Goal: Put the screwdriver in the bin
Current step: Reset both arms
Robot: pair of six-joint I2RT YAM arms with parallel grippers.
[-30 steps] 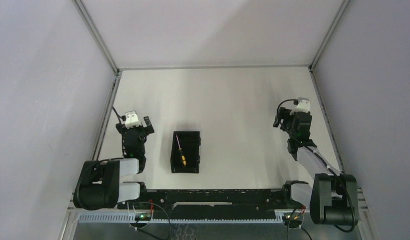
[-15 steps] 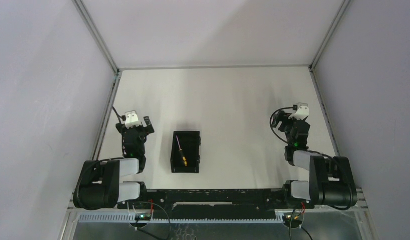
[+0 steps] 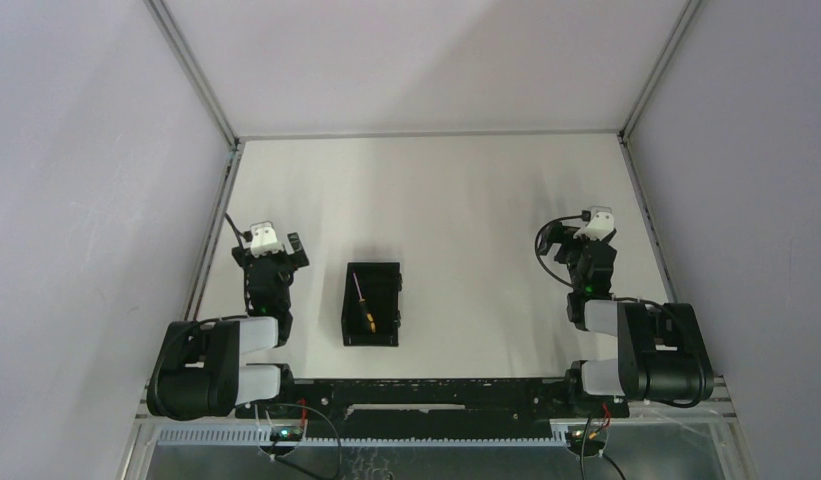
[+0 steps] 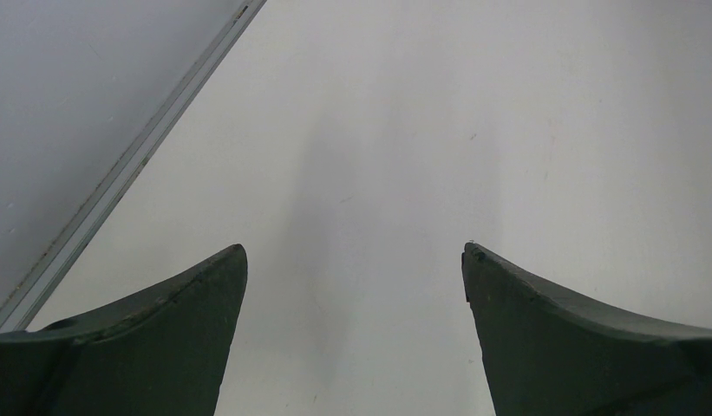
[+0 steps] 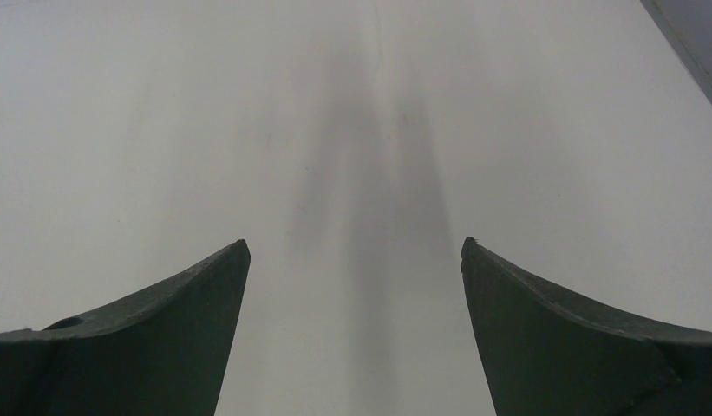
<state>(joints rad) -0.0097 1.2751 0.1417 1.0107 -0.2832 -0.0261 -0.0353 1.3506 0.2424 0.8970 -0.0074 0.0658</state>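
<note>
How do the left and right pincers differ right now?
The left pincer sits close beside the bin; the right pincer is far from it, by the right wall. The left pincer's camera sees a long rail; the right pincer's only that wall's corner. Both are open and empty.

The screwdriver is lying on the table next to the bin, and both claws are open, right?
Not quite. The top view shows the screwdriver lying inside the bin, not next to it. The left claw and right claw are both open.
</note>
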